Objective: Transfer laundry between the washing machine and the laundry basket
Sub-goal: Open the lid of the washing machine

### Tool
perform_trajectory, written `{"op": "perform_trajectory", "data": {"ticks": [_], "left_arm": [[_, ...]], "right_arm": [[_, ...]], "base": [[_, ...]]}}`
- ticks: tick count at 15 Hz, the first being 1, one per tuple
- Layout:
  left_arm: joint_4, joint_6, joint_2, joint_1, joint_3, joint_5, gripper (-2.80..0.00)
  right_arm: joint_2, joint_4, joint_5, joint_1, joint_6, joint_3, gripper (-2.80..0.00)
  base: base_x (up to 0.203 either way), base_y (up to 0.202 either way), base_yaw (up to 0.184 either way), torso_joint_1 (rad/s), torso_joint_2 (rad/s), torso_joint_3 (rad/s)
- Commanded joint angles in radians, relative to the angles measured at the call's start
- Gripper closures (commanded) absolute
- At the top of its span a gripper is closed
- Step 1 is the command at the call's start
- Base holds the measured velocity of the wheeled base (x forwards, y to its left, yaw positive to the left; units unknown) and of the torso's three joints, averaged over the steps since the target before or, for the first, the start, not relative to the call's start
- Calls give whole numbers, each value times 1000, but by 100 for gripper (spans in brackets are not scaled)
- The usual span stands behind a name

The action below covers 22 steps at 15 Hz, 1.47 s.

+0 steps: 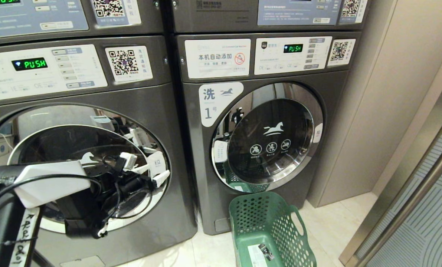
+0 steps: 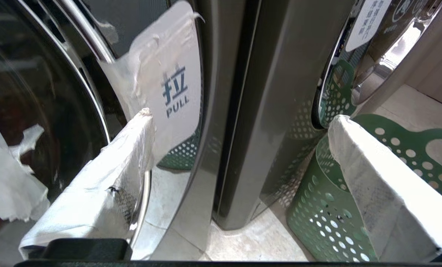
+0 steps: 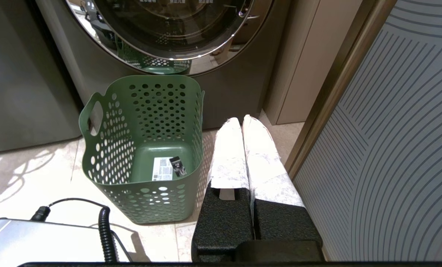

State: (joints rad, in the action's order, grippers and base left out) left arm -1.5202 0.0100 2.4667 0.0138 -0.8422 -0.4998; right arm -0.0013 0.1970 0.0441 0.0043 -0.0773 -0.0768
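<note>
We see the washing machine [image 1: 94, 155] on the left of the head view, its round chrome-rimmed door shut and its white "PULL" tag [image 2: 176, 89] at the door's edge. No laundry shows outside the drum; through the glass the left wrist view catches something pale, but we cannot tell what it is. Our left gripper [image 1: 152, 170] hangs in front of that door with its fingers [image 2: 124, 155] spread wide and empty — one wrapped tip lies just beside the tag, the other out over the laundry basket [image 1: 269, 230].

The basket stands on the pale tiled floor [image 1: 339, 222] in front of the neighbouring machine [image 1: 258, 148], the one labelled 1, whose door is also shut. Only a printed label [image 3: 161, 168] and a small black tag lie at the basket's bottom.

Our right gripper [image 3: 243, 122] sits low beside the basket — fingers pressed together, gripping nothing — near a striped panel [image 3: 391, 129].
</note>
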Motion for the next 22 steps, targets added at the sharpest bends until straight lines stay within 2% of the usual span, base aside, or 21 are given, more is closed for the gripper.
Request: {"op": "perform_trajectory", "data": {"ticks": [1,14,16,22], "left_arm": [[-10,1,-12,0,17,-3,-280],[-10,-2,36,-6,-70,6,-280],[-10,-2,49,-6,-89,32,-280],[-10,-2,38,-14,-73,38,-280]], "right_arm": [[1,1,2,0,-1,0,0],[1,1,2,0,-1,0,0],[1,1,0,0,-1,0,0],[1,1,0,0,-1,2,0]], "base": [[0,0,0,0,0,0],[0,0,0,0,0,0],[0,0,0,0,0,0],[0,0,0,0,0,0]]}}
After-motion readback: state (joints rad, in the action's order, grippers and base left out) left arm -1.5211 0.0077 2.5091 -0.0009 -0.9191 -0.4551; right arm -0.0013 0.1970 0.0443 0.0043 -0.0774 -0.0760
